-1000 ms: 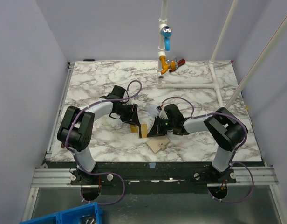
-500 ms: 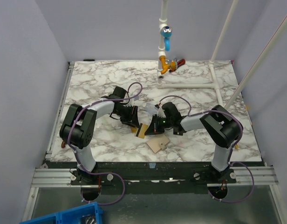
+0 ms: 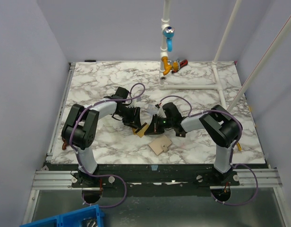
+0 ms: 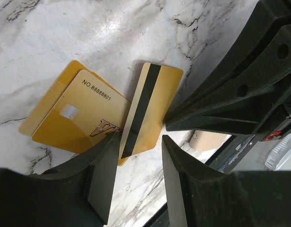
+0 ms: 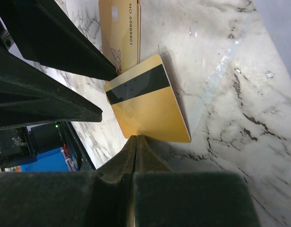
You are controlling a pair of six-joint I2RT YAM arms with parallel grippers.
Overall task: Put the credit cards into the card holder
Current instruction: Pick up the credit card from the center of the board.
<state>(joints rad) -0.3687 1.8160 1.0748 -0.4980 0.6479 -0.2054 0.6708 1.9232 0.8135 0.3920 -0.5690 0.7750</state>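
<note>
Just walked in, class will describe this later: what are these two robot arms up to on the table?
The right gripper is shut on a long edge of a thin gold rectangular card with a dark stripe. The left gripper has its fingers either side of that card's short end; whether they grip is unclear. A gold numbered card lies on the white marble table. The small beige folding card holder lies nearer the arms' bases, untouched.

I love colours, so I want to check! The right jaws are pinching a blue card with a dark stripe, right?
Not quite. The card is gold, not blue. The rest is right: it has a dark stripe and the right jaws are pinching its edge. The right wrist view shows this.
</note>
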